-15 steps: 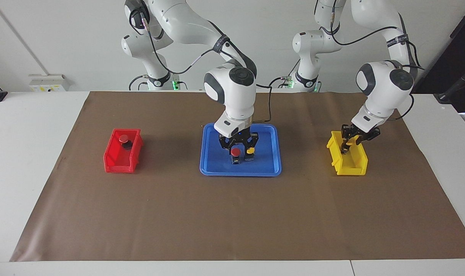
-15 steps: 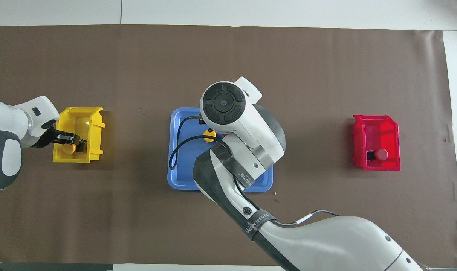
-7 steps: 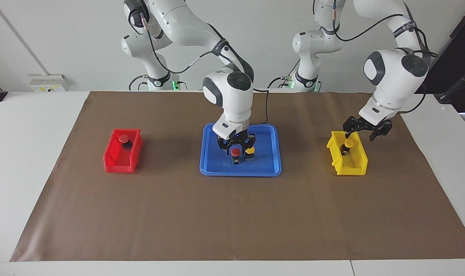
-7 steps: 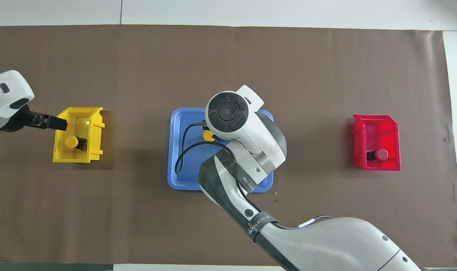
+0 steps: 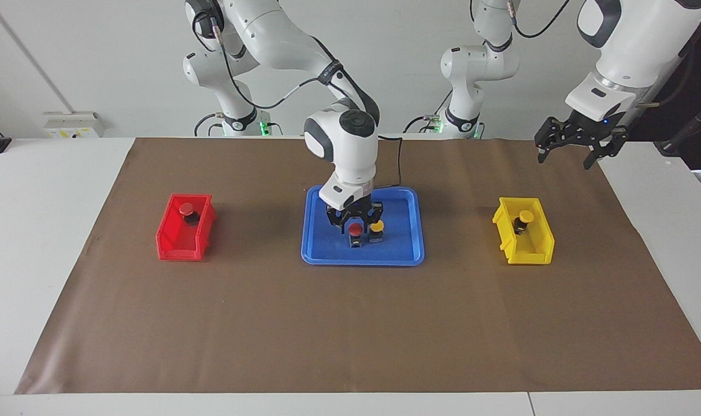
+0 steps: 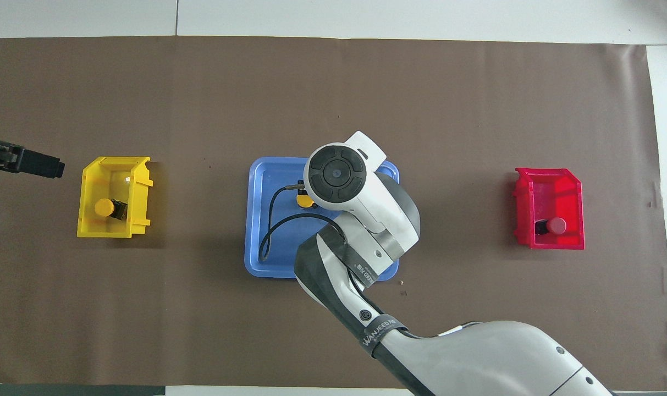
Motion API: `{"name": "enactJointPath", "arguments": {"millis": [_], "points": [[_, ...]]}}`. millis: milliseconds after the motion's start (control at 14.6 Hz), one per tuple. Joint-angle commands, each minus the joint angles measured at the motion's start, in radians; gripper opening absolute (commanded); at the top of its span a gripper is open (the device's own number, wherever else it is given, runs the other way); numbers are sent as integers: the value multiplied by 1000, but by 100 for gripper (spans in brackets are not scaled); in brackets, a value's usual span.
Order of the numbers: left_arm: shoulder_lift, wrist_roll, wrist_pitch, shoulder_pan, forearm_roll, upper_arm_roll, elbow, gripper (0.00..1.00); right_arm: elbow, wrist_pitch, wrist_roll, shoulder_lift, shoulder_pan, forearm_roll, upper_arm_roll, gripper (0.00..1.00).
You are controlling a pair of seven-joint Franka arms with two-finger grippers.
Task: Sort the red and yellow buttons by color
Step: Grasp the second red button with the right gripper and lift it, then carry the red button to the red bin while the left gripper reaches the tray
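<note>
Right gripper [image 5: 355, 218] hangs spread over the tray's [image 5: 321, 245] red button [image 5: 355, 230]; left gripper [image 5: 575, 138] hangs spread, empty.

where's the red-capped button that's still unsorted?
On the blue tray mid-table, the red-capped button sits beside the yellow-capped button, directly under the right gripper.

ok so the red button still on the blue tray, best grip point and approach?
Grip the black blocky base under the cap of the red button, coming straight down: its flat sides likely seat the fingers better than the domed cap. Close along the axis that avoids the yellow button right beside it. The right gripper hangs over it; the left gripper waits raised.
</note>
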Motion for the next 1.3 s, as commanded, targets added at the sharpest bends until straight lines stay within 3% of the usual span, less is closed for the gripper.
{"name": "enactJointPath", "arguments": {"millis": [0, 137, 411, 548, 685, 822, 959, 1233], "points": [[-3, -26, 119, -15, 28, 6, -99, 100, -50, 26, 19, -33, 0, -14, 2, 61], [-1, -103, 225, -64, 28, 6, -177, 100, -75, 59, 19, -41, 0, -14, 2, 57], [35, -253, 339, -150, 28, 6, -246, 100, -64, 47, 18, -39, 0, -15, 0, 13], [58, -290, 351, -184, 28, 6, -246, 100, -23, -13, 4, -39, -5, -17, -1, 11], [84, -356, 383, -212, 26, 4, -246, 100, 43, -148, -65, -82, -43, -17, -10, 11], [121, -431, 428, -259, 15, 3, -242, 100, 30, -222, -234, -178, -174, -12, -11, 11], [196, -617, 524, -404, 17, 9, -236, 100, -13, -294, -417, -257, -322, -2, -9, 11], [261, -758, 544, -501, 31, 4, -193, 100, -111, -286, -658, -335, -541, 35, -9, 11]]}}
